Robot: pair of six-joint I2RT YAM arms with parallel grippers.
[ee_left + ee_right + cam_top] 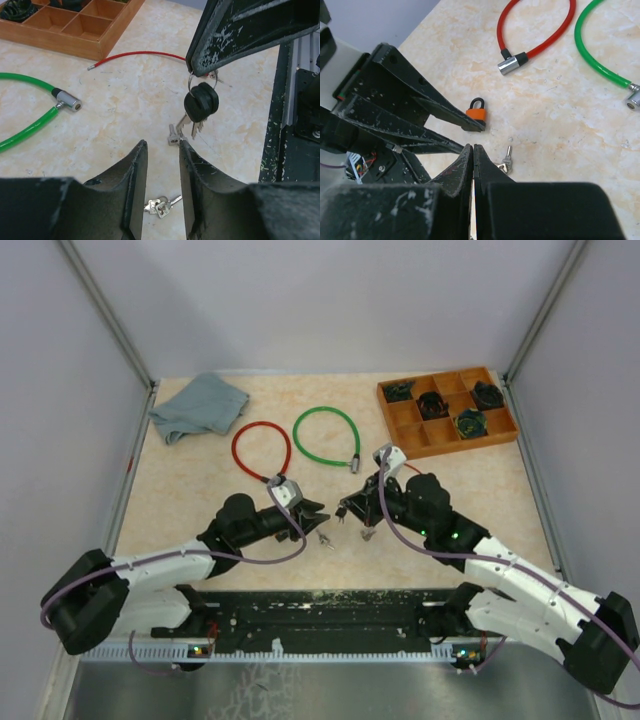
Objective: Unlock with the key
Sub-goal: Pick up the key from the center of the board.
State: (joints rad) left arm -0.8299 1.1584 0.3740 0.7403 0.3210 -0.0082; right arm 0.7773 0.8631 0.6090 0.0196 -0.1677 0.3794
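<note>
- The right gripper (473,150) had its fingers pressed together. The left wrist view showed them pinching the ring of a key bunch (200,102), which hung free with its black heads uppermost and its blades pointing down.
- The left gripper (162,144) faced it with its fingers apart and nothing between them. One hanging blade reached down to just beside one fingertip.
- Both grippers met near the head of the red cable lock (512,64), on the side towards the arm bases.
- An orange padlock (477,114) stood on the table (200,510) by the left gripper's tip, nearer the arms than the red cable lock. I could not tell whether the finger touched it.
- A second set of loose silver keys (160,206) lay flat under the two grippers, further from the red cable lock than the padlock.
- The green cable lock (67,100) lay beside the red cable lock, on its far side from the cloth (200,405).
- Judged step: a handover, with the right gripper presenting the bunch so the left could take one key.
- The next move seemed to call for the left fingers to close squarely on a single key, gripping firmly enough that it would not swing. That key would then need lining up with a keyhole. The pictures did not show which lock it fitted.
</note>
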